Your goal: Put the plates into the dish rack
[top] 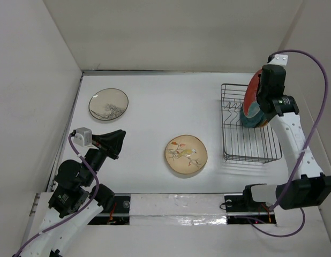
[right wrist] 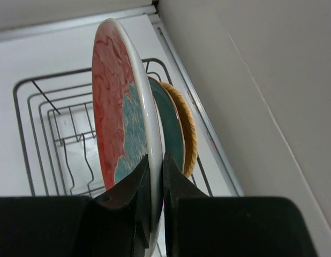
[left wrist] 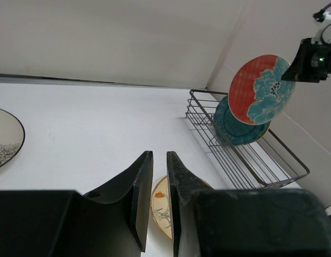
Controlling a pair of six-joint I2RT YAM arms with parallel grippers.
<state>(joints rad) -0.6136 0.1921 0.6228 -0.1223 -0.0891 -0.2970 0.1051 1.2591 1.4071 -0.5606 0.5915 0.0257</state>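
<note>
**Right gripper** (right wrist: 155,166): raised over the far right part of the rack. Jaws clamped on the rim of the red plate, one finger on each face.

**Red plate** (left wrist: 250,85): red ground with a large teal flower across one side. Held upright on edge, high over the far right end of the rack, just left of the two racked plates. Its lower edge overlaps the teal plate in the left wrist view; whether it touches the wires cannot be told.

**Dark teal plate** (left wrist: 234,128): standing on edge in the rack at its far right end, just beside the red plate.

**Orange plate** (right wrist: 188,128): standing on edge in the rack, just right of the teal plate, nearest the right wall.

**Dish rack** (top: 246,144): black wire, rectangular, on the right side of the table beside the wall. Its near part holds no plates.

**Tan plate** (top: 186,154): floral motif, lying flat on the table near the centre, left of the rack and well apart from it.

**Cream plate** (top: 108,104): dark rim, dark branching motif, lying flat at the far left.

**Left gripper** (left wrist: 159,155): raised on the near left, pointing toward the tan plate. Jaws drawn close with only a thin slit between, holding nothing.

**Table** (top: 155,118): white, walled on three sides.
</note>
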